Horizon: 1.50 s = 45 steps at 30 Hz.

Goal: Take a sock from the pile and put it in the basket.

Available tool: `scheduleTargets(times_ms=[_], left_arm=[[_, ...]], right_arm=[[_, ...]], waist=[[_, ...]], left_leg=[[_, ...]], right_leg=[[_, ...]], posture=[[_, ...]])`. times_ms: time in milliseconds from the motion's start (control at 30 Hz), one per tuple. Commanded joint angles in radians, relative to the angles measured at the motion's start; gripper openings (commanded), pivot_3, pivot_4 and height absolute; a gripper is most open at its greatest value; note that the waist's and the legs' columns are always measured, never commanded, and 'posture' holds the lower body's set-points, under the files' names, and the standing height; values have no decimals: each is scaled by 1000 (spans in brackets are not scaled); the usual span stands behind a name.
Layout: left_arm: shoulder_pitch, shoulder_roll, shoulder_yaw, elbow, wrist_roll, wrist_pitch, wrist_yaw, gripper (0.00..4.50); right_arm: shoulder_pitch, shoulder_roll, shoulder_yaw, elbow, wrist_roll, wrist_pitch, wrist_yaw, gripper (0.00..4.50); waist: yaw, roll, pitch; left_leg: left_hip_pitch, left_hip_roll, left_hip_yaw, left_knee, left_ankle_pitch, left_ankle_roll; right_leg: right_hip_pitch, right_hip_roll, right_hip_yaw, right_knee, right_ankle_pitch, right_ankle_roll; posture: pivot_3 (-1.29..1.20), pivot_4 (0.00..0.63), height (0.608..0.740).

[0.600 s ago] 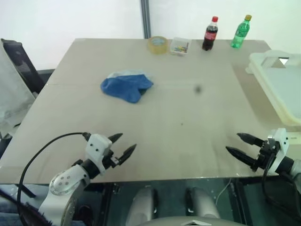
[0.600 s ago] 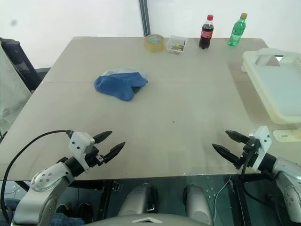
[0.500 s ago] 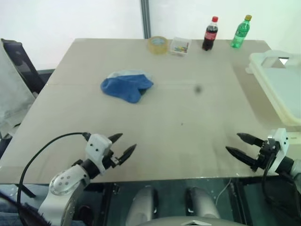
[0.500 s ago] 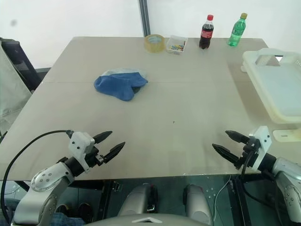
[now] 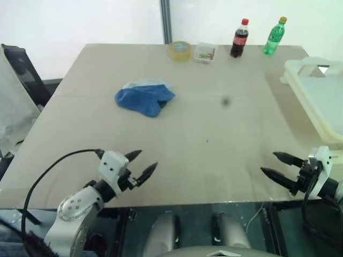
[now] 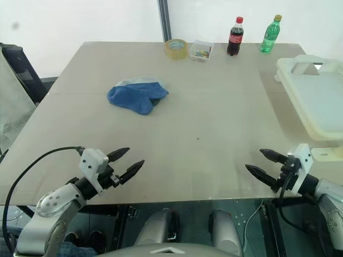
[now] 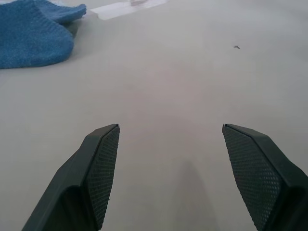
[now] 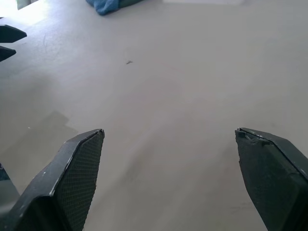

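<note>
Plainly, the pile (image 5: 144, 98) lies well beyond the left gripper (image 5: 142, 164) (fingers parted)

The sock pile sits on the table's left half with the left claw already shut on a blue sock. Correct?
No. The pile is there, but the left claw hangs open near the table's front edge, well short of it, as the left eye view shows.

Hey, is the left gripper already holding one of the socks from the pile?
No, the left gripper hangs open and empty over the table's near edge, well short of the pile of socks.
</note>
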Motion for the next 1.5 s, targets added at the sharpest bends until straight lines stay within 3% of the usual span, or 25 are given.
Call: scheduleTargets(times_ms=[33, 300, 533, 800, 1033, 1267, 1500], left_arm=[[-10, -2, 7, -19, -1, -12, 7, 3676], [-38, 6, 24, 11, 4, -5, 23, 3676], [-269, -26, -33, 173, 148, -1, 172, 3676], [-606, -90, -132, 533, 343, -106, 320, 3676], [-801, -117, -172, 864, 417, -252, 351, 3676], [-848, -121, -226, 963, 433, -333, 261, 3676], [-852, -126, -256, 1029, 489, -381, 285, 3676]], right_arm=[[-9, -12, -19, -2, 0, -26, 20, 4436], [-27, -16, -8, 7, -9, -42, 48, 4436], [-34, -21, 20, -141, 51, -6, 63, 4436], [-100, -34, 56, -301, 119, 76, -12, 4436], [-127, -35, 72, -341, 131, 104, -56, 4436], [-121, -35, 74, -341, 113, 96, -71, 4436], [-110, -26, 88, -338, 98, 84, -83, 4436]], waist=[[0, 0, 0], [0, 0, 0], [2, 0, 0], [2, -2, 1], [1, -3, 1], [2, -4, 2], [2, -3, 1]], left_leg=[[0, 0, 0, 0, 0, 0], [0, 0, 0, 0, 0, 0], [1, -1, 0, 0, 0, 0], [1, -3, -2, 1, 0, 0], [1, -3, -3, 1, 0, 0], [0, -3, -3, 1, 0, 0], [1, -2, -3, 1, 0, 0]], right_leg=[[0, 0, 0, 0, 0, 0], [0, 0, 0, 0, 0, 0], [2, 0, 0, 0, 0, 0], [4, 1, -2, 0, 0, 0], [5, 2, -2, 0, 0, 0], [5, 1, -3, 0, 2, 4], [5, 1, -3, 0, 2, 3]], posture=[[0, 150, 740], [0, 150, 740], [0, 150, 740], [0, 150, 740], [0, 150, 740], [0, 150, 740], [0, 150, 740]])
